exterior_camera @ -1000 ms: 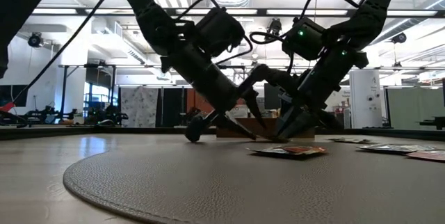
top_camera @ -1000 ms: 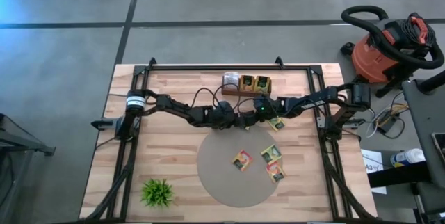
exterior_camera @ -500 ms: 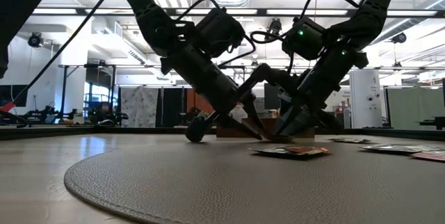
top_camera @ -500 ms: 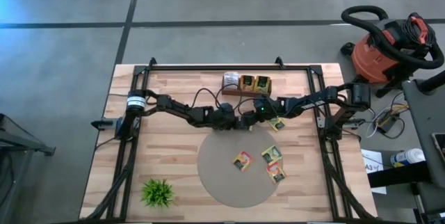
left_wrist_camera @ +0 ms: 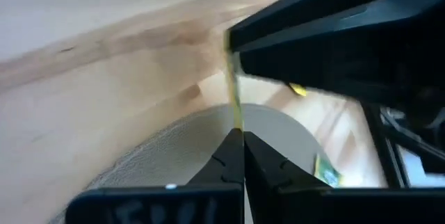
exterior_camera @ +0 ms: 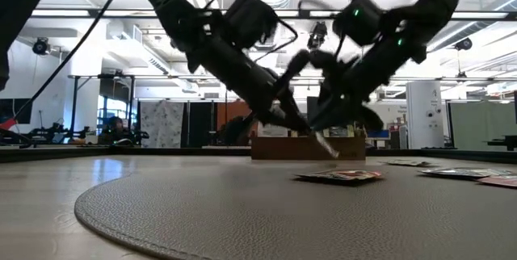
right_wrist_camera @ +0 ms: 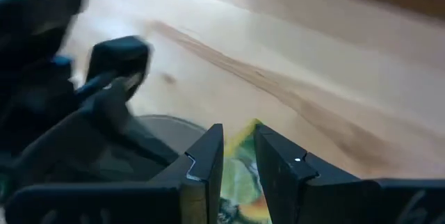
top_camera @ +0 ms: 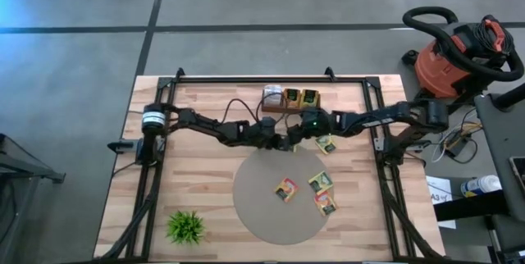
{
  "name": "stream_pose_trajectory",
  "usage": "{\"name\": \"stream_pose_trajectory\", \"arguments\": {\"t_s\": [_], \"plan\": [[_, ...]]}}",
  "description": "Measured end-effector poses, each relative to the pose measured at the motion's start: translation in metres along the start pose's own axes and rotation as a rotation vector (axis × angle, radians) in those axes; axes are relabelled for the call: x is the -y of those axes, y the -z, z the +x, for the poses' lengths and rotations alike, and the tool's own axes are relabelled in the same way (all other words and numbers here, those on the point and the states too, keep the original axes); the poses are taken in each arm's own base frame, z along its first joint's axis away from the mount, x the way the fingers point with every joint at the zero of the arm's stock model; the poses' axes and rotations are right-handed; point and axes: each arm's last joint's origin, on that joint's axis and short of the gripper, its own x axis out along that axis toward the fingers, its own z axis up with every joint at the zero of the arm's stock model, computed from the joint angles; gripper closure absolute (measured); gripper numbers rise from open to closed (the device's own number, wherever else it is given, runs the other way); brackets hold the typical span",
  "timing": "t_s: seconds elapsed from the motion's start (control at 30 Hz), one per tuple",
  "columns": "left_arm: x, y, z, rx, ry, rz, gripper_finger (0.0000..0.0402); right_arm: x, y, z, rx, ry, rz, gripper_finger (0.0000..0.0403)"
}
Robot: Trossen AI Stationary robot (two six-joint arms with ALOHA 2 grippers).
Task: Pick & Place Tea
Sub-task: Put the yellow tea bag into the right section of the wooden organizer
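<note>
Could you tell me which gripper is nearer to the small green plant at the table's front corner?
Left. The left gripper meets the right gripper mid-table above the mat, on the plant's side; the right sits just beyond it.

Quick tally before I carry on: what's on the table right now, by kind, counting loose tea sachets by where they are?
Sachets on the mat: 3
Sachet on bare wood: 1
Held sachet, pinched by left gripper and right gripper: 1
Round mat: 1
Tea box at the rear: 1
Plant: 1
Total: 8 things, 5 of them loose sachets
</note>
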Motion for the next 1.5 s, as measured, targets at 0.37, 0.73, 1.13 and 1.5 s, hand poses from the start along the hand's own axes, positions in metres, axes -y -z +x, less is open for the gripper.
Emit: {"name": "stream_pose_trajectory", "arguments": {"t_s": [0.37,0.73,1.13,1.5], "plan": [[0.012,-0.034,-0.066,-0.143,-0.064,0.447,0.0401,-0.02,-0.02,-0.094,0.036,0.064,-0.746,0.0321],[0.057,-0.041,-0.107,-0.289,-0.07,1.178,0.0401,-0.066,-0.054,-0.116,-0.022,0.02,-1.023,0.0321],[0.089,-0.058,-0.122,-0.204,-0.298,1.494,0.0401,-0.128,-0.056,-0.094,-0.177,-0.008,-1.126,0.0321],[0.103,-0.062,-0.129,-0.135,-0.262,1.499,0.0401,-0.139,-0.053,-0.097,-0.09,0.095,-1.164,0.0321]]}}
